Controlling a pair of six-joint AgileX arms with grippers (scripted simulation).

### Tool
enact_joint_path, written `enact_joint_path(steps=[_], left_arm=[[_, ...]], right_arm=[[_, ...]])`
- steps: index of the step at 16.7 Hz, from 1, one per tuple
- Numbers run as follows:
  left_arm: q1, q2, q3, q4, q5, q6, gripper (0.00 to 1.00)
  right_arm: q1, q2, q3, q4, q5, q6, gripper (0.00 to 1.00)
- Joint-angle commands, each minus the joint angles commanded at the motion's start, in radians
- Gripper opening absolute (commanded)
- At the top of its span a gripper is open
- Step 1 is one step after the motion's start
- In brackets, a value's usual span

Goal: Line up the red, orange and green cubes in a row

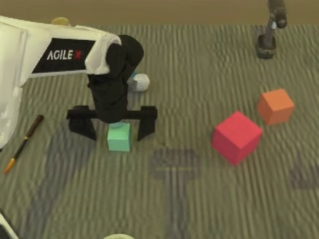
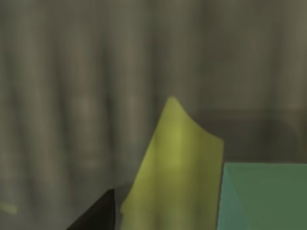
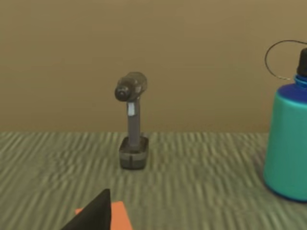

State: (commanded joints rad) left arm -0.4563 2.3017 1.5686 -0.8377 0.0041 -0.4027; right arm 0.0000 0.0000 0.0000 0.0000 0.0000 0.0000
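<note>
Tabletop [image 1: 209, 209]: olive, ribbed cloth surface; carries all items below.

Green cube [image 1: 119, 137]: we find it on the left half of the tabletop, sitting flat. In the left wrist view its top face fills the lower corner [image 2: 264, 196], with a yellow-green sheet-like shape [image 2: 175, 167] just beside it that we cannot identify.

Left hand [image 1: 118, 124]: we hold it directly over the green cube, fingers spread wide apart, one on each side of the cube and touching neither. The black wrist covers the cube's far edge.

Red cube [image 1: 237, 137]: right half of the tabletop, turned at an angle, well apart from the green cube.

Orange cube [image 1: 275, 106]: just beside the red cube, farther back and to the right, a small gap between them.

Other items: a white ball-like object [image 1: 140, 82] behind the left arm, partly hidden by it; a pencil [image 1: 23, 143] near the left edge; a power drill [image 1: 270, 30] standing at the far right; a blue bottle [image 3: 288, 139] seen from the right wrist.

Right hand: only one dark finger [image 3: 93, 215] shows; we cannot tell whether it is open.
</note>
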Motion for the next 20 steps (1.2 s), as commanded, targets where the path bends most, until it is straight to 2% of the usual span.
enact_joint_path(steps=[1,14,20], left_arm=[[0.0,0.0,0.0,0.0,0.0,0.0,1.0],[0.0,0.0,0.0,0.0,0.0,0.0,0.02],[0.0,0.0,0.0,0.0,0.0,0.0,0.0]], right_arm=[[0.0,0.0,0.0,0.0,0.0,0.0,1.0],[0.0,0.0,0.0,0.0,0.0,0.0,1.0],[0.0,0.0,0.0,0.0,0.0,0.0,1.0]])
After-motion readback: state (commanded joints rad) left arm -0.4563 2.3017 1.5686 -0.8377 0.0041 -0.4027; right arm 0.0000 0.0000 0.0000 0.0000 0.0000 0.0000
